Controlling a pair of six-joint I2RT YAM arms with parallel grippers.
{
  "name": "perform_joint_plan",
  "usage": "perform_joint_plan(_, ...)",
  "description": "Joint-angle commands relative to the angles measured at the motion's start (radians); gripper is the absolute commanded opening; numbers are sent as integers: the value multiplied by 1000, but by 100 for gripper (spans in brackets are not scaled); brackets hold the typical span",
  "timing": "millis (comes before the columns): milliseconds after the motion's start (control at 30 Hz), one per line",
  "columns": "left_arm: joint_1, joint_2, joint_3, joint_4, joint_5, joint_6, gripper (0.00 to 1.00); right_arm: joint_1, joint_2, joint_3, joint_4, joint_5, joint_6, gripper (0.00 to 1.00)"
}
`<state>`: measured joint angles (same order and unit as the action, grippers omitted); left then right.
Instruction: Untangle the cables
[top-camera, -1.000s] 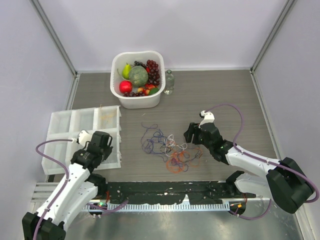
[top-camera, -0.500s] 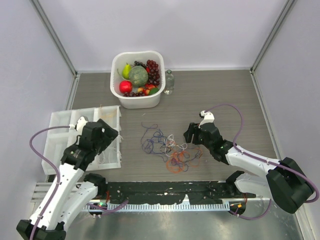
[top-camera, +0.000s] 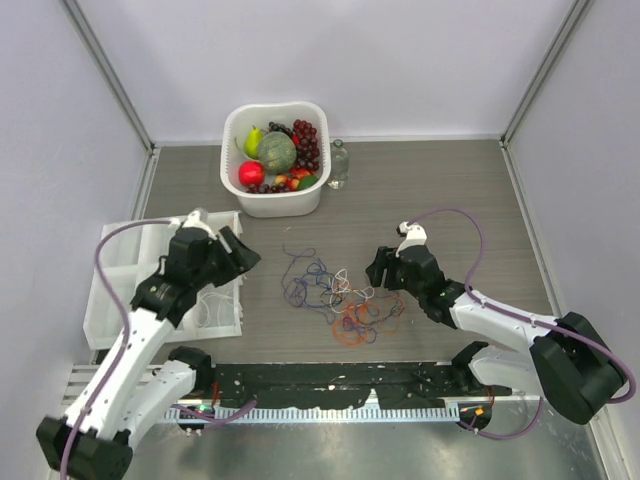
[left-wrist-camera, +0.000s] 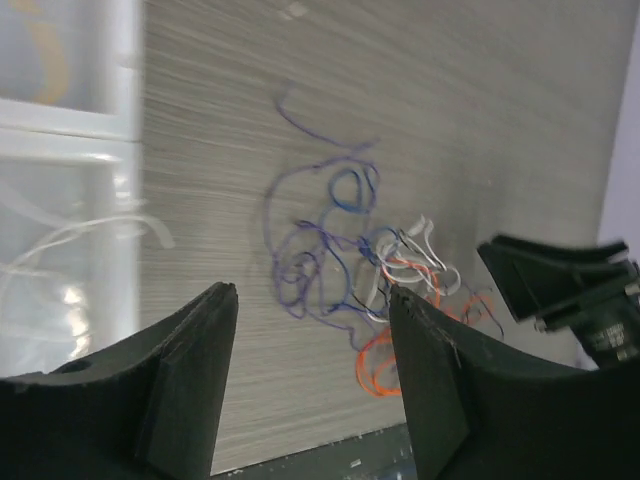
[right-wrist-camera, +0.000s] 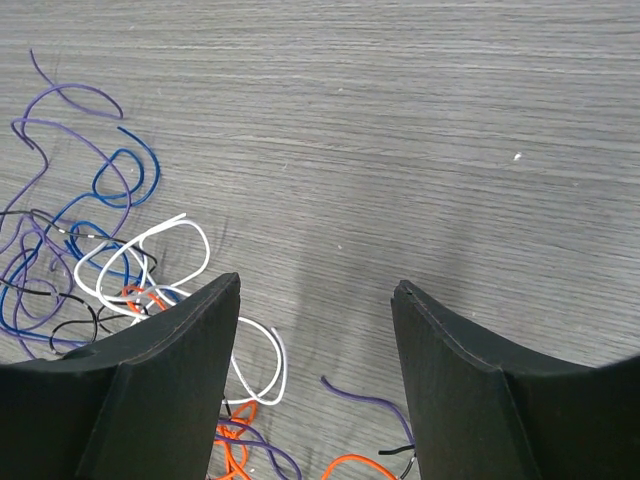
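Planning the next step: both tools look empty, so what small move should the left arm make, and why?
Probably lower the left tool onto the outlying purple cable: its jaws stand open and empty, those loops lie nearest it, and the right tool hovers open across the cables.

Cables (top-camera: 335, 295) between tray (top-camera: 120, 290) and right pincer (top-camera: 377, 268)

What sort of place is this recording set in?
Probably a robot lab test cell: pale walls boxing in a grey wood-grain tabletop, staged with a white plastic basket of fruit, a white compartmented tray and a tangle of thin coloured wires.
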<state>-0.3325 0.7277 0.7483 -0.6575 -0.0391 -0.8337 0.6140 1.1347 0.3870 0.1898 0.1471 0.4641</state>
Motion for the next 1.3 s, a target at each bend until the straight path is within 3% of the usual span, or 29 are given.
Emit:
perform_joint_plan(0,-77,163,-38,338,379,67,66,-2,13,15,57,-63,-36,68)
perform_joint_plan(67,-205,241,-5,357,285,119,68,-2,8,4,72,-107,-36,69)
perform_joint_plan(167,-370,381,77,371,72,243,72,1,-10,-10,118,-300,-35,70)
perform_joint_plan(267,-387,501,102,455,94,275,72,12,-13,-16,137,-420,-41,70)
perform_joint_plan(433,-385,676,178,466,117,147,76,16,-13,-31,137,-416,-65,70)
perform_joint_plan(667,-387,766,171,526,142,7,80,15,-1,-54,172,-414,-61,71)
perform_joint_plan(800,-385,791,172,530,140,-12,67,16,-13,-60,181,-425,-64,70)
perform_joint_plan(900,-385,788,172,555,139,7,44,23,-7,-59,185,-434,-67,70)
perform_joint_plan(1033,-385,767,201,538,183,36,7,42,3,-53,185,-428,-74,71)
perform_joint_plan(1133,-385,684,191,530,231,41,0,64,2,-51,189,-425,-85,72)
perform_joint_plan(1267,-387,550,177,521,317,45,0,144,-10,-40,200,-370,-114,74)
